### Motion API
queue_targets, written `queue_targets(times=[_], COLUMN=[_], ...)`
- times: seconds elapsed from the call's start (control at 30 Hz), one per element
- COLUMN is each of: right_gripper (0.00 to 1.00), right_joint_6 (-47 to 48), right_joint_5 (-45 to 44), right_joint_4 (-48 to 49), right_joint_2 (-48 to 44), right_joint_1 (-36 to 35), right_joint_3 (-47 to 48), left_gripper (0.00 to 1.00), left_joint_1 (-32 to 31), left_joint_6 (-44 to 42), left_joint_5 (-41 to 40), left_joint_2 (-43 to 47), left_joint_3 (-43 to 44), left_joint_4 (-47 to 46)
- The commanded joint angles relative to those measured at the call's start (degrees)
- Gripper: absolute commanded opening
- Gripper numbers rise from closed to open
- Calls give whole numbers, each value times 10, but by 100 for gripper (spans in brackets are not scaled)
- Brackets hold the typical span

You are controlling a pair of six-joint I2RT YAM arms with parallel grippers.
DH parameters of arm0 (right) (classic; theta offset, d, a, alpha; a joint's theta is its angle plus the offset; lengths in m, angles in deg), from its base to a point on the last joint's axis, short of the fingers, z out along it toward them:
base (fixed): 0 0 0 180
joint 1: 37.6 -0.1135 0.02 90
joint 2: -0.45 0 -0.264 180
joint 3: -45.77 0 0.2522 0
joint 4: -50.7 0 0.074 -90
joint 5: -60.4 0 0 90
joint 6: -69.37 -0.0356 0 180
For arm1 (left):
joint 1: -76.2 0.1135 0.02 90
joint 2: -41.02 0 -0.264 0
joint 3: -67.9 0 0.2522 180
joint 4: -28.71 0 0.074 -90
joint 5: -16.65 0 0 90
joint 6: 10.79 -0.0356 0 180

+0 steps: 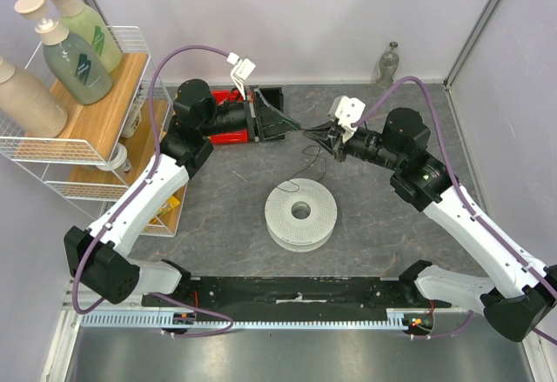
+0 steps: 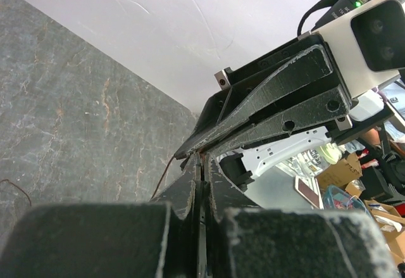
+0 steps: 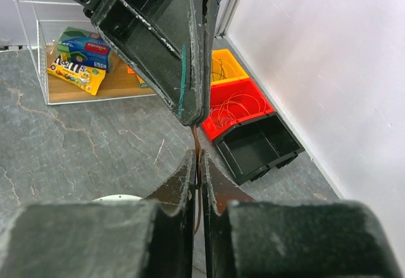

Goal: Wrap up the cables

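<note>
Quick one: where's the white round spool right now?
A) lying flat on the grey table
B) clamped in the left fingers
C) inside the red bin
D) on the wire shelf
A: the white round spool lies flat, hole up, on the grey marbled table, near its middle.

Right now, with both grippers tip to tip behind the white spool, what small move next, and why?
Probably draw the right gripper slightly away from the left gripper. Both look shut on the thin dark wire between their tips, and slack hangs loose beneath them.
</note>
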State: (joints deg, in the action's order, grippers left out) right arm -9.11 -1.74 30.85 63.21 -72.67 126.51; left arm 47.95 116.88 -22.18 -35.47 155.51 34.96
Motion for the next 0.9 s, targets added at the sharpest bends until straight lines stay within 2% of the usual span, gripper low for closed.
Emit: queue_targets(times=[0.0,0.1,0.2,0.23,0.27,0.33,0.43,0.57,0.8,0.87], right_gripper=[1,0,0,0,0,0,0,0,0,0], right_joint_6=[-3,-5,-2,1,2,2,9,45,96,115], right_joint_5=[-20,-38,-62,-68,-70,-71,-56,-54,-54,-56], right_joint_4=[23,23,22,23,20,20,20,11,22,27], right_joint_2=[1,1,0,-1,0,-1,-1,5,34,46], right_joint_1=[0,1,3,8,12,33,72,133,259,284], right_joint_3=[19,18,16,15,15,15,19,38,89,97], left_gripper=[2,2,47,59,66,70,88,92,96,96], left_joint_1=[-1,-1,4,9,18,41,85,98,94,73], left_joint_6=[-19,-22,-20,-17,-15,-8,-19,-158,-261,-298], left_joint_5=[9,11,13,14,13,19,37,21,-1,-19], left_joint_2=[3,1,3,3,6,6,-9,-9,-33,-55], left_joint_3=[-2,-3,-1,-3,-3,-3,12,4,-78,-82], left_joint_4=[-1,4,7,7,7,13,71,209,285,310])
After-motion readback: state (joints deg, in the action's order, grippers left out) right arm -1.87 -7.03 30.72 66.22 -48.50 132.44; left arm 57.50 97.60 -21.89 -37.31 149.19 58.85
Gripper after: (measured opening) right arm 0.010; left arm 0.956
